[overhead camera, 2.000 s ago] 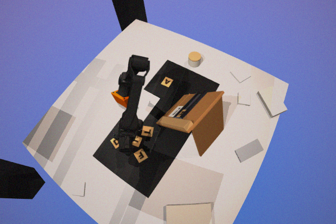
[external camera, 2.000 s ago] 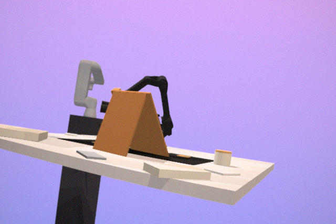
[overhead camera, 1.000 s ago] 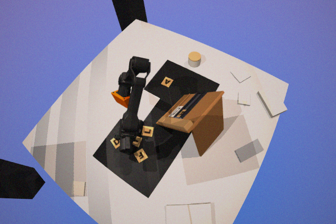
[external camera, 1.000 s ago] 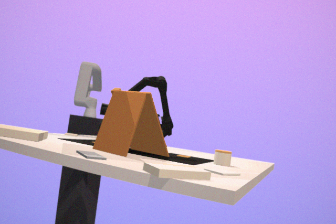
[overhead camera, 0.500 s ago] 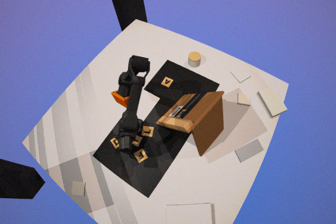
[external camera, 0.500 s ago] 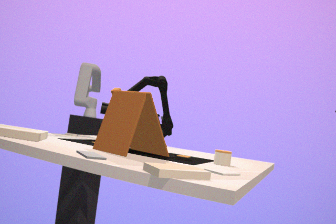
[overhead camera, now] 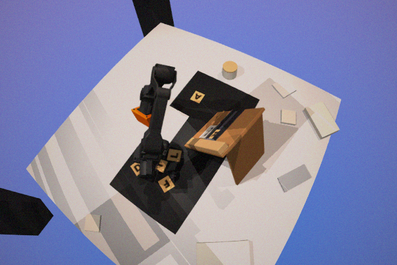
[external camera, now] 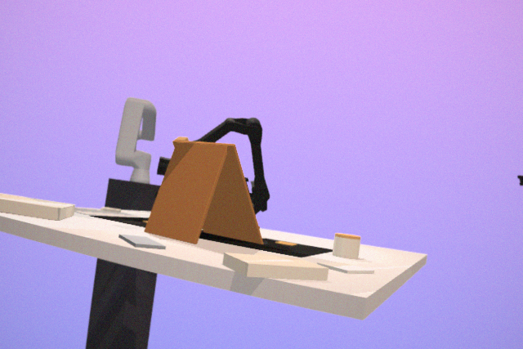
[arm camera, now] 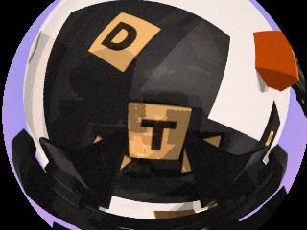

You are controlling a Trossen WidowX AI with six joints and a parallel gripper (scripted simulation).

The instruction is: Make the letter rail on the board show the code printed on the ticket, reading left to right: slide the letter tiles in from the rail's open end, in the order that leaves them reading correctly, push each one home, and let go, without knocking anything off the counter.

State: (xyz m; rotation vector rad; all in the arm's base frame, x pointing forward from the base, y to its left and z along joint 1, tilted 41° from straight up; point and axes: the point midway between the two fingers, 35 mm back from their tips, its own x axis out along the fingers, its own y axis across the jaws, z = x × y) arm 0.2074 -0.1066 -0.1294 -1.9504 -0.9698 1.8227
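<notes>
My gripper [overhead camera: 159, 170] [arm camera: 156, 134] is shut on the T tile [overhead camera: 161, 166] [arm camera: 163, 117], low over the dark mat [overhead camera: 174, 220]. The D tile [overhead camera: 135, 169] [arm camera: 124, 40], the F tile [overhead camera: 166, 184] and the L tile [overhead camera: 173, 155] lie around it. The A tile [overhead camera: 196, 96] lies apart on the mat's far part. The brown board [overhead camera: 248, 127] [external camera: 181, 193] stands like a tent, with a dark rail on its sloping face. A tile [overhead camera: 215, 134] is at the rail; its letter is unclear. The white ticket [overhead camera: 207, 131] is too small to read. The exterior view hides the fingertips behind the board.
A pale cylinder with a tan top [overhead camera: 229, 70] [external camera: 346, 246] stands beyond the mat. Pale blocks [overhead camera: 320, 120] [external camera: 287, 268] and a grey slab [overhead camera: 294, 177] [external camera: 142, 241] lie behind the board. A small pale block [overhead camera: 92, 223] lies near the counter's edge.
</notes>
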